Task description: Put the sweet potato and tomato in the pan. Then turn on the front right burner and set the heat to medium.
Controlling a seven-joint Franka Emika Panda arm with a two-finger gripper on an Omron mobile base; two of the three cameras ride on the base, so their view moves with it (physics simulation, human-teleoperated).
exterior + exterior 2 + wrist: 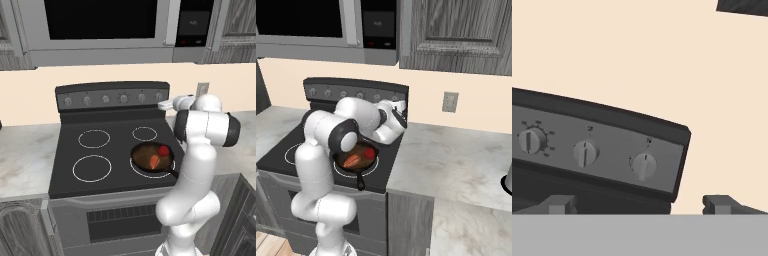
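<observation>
The jaws [639,204] stand wide open with nothing between them, their two dark tips [559,204] well apart at the bottom of the hand view. They point at the stove's back panel [597,145], level with its lower edge. Three knobs face them: the rightmost knob [643,165] sits just above and about midway between the tips, a second knob [585,152] is above the left tip, and a third knob [531,140], ringed with small marks, lies further left. None of the knobs is touched. Behind the panel is plain cream wall [637,55].

From the left base view the hand [172,104] hangs at the right end of the knob row, above the rear right of the stovetop [107,150]. The pan [151,157] lies below and behind the jaws, on the front right burner [135,163], its short black handle toward the front edge of the stove. The tomato [163,150] rests inside the pan at its far right side, and the sweet potato [154,161] lies in the pan just in front of it, close beside it; whether the two touch I cannot tell. In the right base view the arm's elbow [341,135] covers part of the pan. The bench [456,155] runs off to the right of the stove.
</observation>
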